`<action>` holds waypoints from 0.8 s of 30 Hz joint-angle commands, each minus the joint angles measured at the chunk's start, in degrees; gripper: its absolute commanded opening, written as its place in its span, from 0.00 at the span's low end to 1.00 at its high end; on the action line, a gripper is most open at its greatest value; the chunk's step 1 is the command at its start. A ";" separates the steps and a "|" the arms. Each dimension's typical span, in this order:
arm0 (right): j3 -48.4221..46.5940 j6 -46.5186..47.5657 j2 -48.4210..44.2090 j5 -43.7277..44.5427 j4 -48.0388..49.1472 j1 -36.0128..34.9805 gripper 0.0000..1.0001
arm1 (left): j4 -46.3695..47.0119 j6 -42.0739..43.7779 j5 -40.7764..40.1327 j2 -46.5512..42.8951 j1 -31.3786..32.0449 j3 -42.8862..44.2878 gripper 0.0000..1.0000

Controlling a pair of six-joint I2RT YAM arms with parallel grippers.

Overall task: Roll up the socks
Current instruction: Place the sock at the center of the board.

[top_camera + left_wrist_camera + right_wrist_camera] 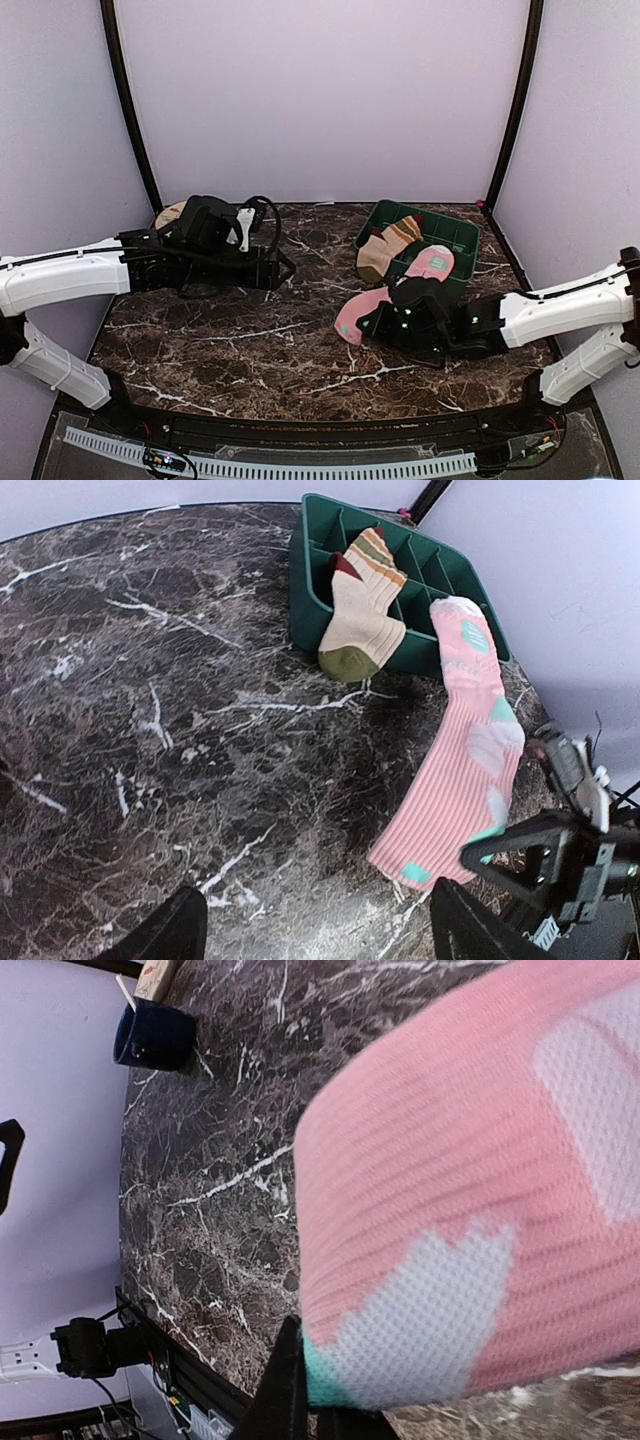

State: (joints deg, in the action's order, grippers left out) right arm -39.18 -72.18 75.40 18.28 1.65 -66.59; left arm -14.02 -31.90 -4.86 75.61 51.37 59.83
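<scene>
A pink sock (352, 315) with white and teal patches is stretched from the green bin's rim, held up above the marble table; it also shows in the left wrist view (465, 770). My right gripper (370, 325) is shut on its near side edge, and in the right wrist view the sock (470, 1140) fills the frame above the gripper (320, 1405). A beige striped sock (385, 250) with an olive toe hangs over the bin's front wall (360, 620). My left gripper (283, 272) is open and empty above the table, left of the pink sock (320, 940).
The green divided bin (450, 232) stands at the back right (440, 575). A dark blue cup (155, 1035) holding something beige sits at the back left corner (172, 213). The table's front edge with cables shows in the right wrist view (150, 1345).
</scene>
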 commanded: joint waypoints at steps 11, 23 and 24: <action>-17.74 -11.11 41.23 -6.59 43.66 -10.17 0.07 | -12.82 -8.79 -6.04 -10.64 2.88 -7.80 0.78; -22.74 7.10 31.86 -7.81 19.37 -10.85 0.60 | -14.07 -12.11 -10.42 -10.45 4.70 -8.79 0.77; -22.42 8.36 30.47 -7.36 17.17 -10.77 0.61 | -13.79 -12.44 -10.91 -10.03 4.70 -8.88 0.77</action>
State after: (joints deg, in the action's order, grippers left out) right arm -61.39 -71.96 112.53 9.63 29.19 -77.32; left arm -26.87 -42.74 -12.69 65.45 55.79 51.70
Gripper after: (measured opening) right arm 0.590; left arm 0.770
